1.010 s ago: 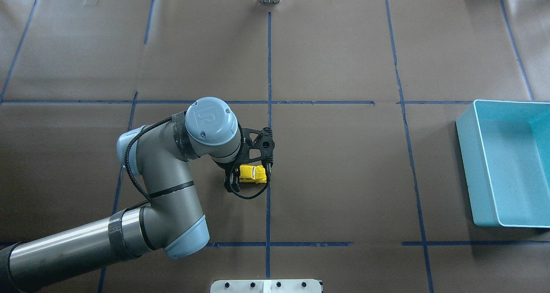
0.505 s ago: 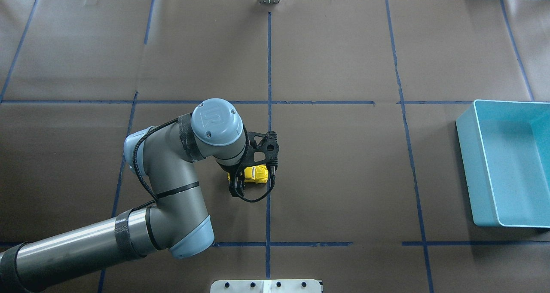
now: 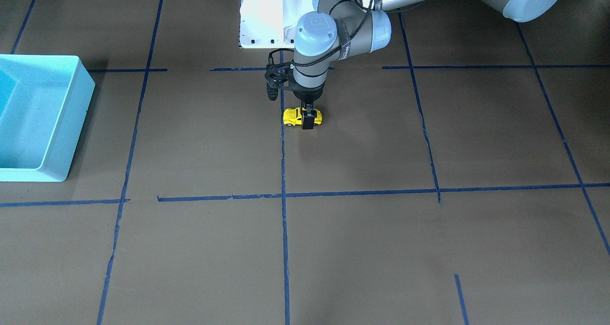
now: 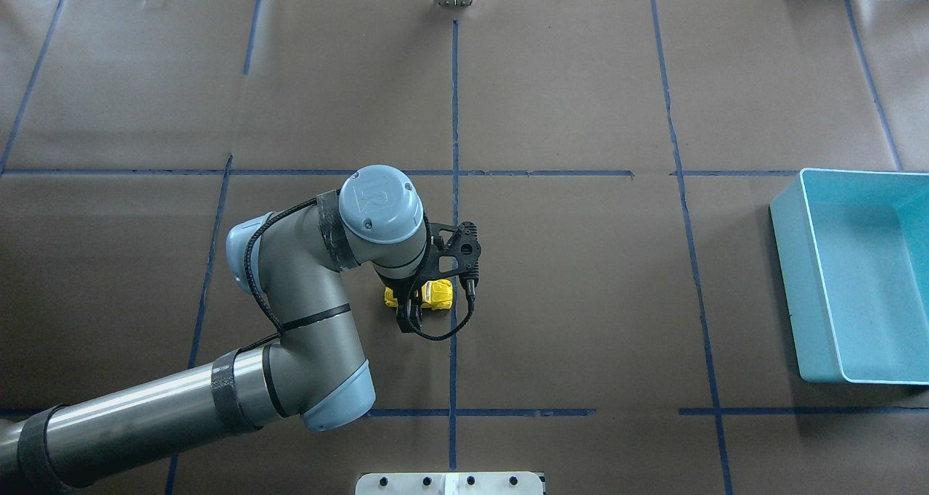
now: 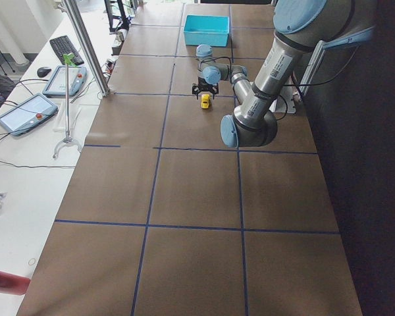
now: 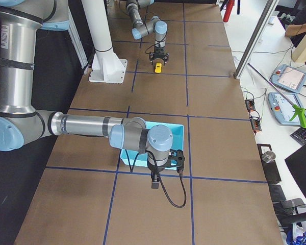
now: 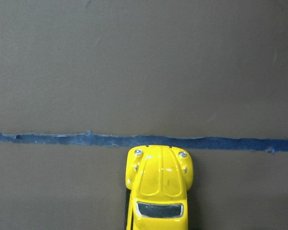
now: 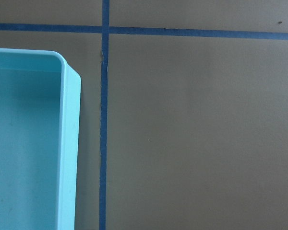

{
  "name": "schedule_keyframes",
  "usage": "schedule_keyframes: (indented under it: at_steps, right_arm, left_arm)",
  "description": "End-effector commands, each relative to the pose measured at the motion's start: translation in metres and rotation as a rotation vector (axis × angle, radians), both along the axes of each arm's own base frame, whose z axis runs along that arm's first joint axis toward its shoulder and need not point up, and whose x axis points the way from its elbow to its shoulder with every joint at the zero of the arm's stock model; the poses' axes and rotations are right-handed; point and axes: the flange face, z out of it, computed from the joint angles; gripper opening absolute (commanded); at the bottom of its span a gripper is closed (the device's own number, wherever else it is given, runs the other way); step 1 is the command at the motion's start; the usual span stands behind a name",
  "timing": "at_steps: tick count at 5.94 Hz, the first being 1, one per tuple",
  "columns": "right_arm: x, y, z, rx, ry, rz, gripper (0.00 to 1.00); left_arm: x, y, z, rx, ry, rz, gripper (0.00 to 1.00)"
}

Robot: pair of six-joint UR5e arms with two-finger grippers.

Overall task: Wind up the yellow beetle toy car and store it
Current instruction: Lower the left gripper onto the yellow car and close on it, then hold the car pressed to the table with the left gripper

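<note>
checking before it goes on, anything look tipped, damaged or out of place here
Nothing stands out. The yellow beetle toy car sits upright on its wheels at the left gripper; the turquoise bin stands level, no damage visible.

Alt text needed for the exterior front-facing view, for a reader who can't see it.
The left arm's end effector reaches straight down over a yellow beetle toy car, its fingers straddling the car beside a blue tape line on a brown table. A turquoise bin sits at the view's left edge.

Glossy yellow beetle toy car [image 7: 159,184], matt brown paper cover [image 4: 566,103], seemingly plastic bin [image 4: 802,277]
</note>
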Motion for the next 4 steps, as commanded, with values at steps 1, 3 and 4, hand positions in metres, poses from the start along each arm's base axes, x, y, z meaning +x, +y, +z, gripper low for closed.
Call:
schedule_keyframes:
  at_steps: [1, 3, 4]
  right_arm:
    - [0.0001, 0.0003, 0.0051, -0.010, 0.001, 0.000, 1.00]
    - [0.0001, 0.0016, 0.0136, 0.001, 0.003, -0.002, 1.00]
    - [0.0002, 0.0004, 0.0136, 0.032, 0.004, -0.002, 1.00]
  left_arm:
    - [0.0159, 0.0054, 0.0032, -0.016, 0.016, -0.006, 1.00]
    - [0.0166, 0.0053, -0.0036, -0.011, 0.035, -0.007, 1.00]
    - [0.0177, 0.0060, -0.0052, -0.010, 0.036, -0.005, 0.99]
